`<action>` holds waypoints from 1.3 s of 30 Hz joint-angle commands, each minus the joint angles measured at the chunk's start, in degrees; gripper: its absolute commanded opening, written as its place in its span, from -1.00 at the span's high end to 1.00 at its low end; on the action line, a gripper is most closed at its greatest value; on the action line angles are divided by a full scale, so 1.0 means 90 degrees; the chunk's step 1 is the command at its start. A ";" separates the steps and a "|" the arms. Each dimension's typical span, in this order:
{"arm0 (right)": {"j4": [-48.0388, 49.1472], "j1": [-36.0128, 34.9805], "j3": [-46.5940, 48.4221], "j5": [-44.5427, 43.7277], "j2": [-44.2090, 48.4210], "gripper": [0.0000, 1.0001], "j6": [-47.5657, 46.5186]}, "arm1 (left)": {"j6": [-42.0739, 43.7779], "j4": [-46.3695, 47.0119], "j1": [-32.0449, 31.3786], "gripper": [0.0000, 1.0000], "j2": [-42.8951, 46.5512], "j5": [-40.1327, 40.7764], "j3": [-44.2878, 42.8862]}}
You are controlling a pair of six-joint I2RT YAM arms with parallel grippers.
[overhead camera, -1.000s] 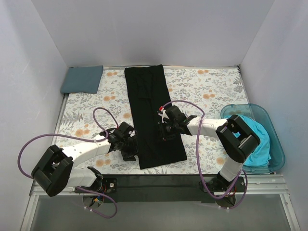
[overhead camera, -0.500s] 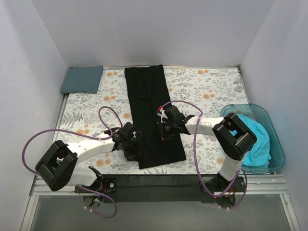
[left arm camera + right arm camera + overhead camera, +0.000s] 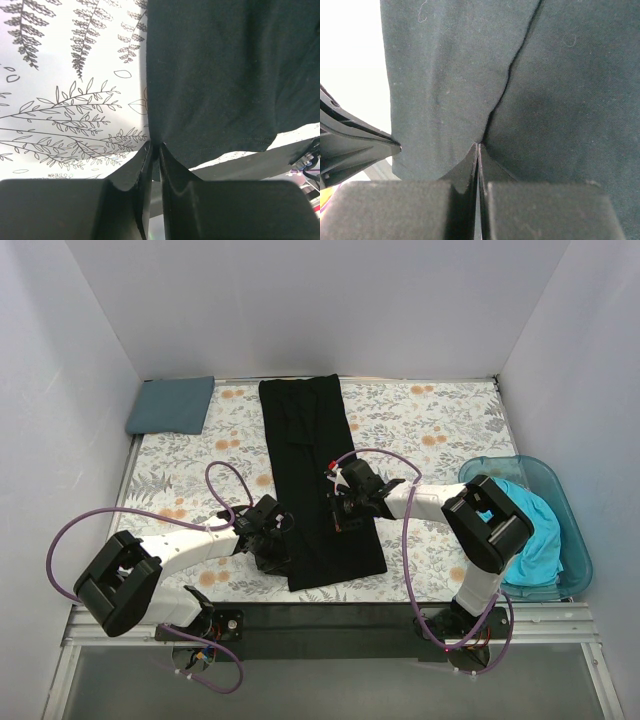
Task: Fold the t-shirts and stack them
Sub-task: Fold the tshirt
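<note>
Black t-shirt [image 3: 308,440] pinched by left and right jaws.

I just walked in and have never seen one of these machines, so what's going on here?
Two robot arms are folding t-shirts. The black t-shirt lies as a long strip on the floral table cloth; the left gripper pinches its left edge, the right gripper a fold near its middle. A blue-grey t-shirt lies folded at the far left corner; a turquoise t-shirt sits bunched in the teal tub.
</note>
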State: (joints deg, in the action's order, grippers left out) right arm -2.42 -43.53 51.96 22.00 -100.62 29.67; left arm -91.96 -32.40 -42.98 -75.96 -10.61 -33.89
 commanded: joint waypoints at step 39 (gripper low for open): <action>-0.2845 0.0139 0.0027 -0.2041 0.1970 0.11 -0.1002 | -0.0212 -0.1048 -0.0175 0.17 0.0590 0.0632 -0.0326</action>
State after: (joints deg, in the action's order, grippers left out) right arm -19.14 -42.44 52.12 11.84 -86.13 22.37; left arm -93.01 -40.73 -44.05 -71.00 -6.13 -34.81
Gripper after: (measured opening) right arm 0.440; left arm 0.407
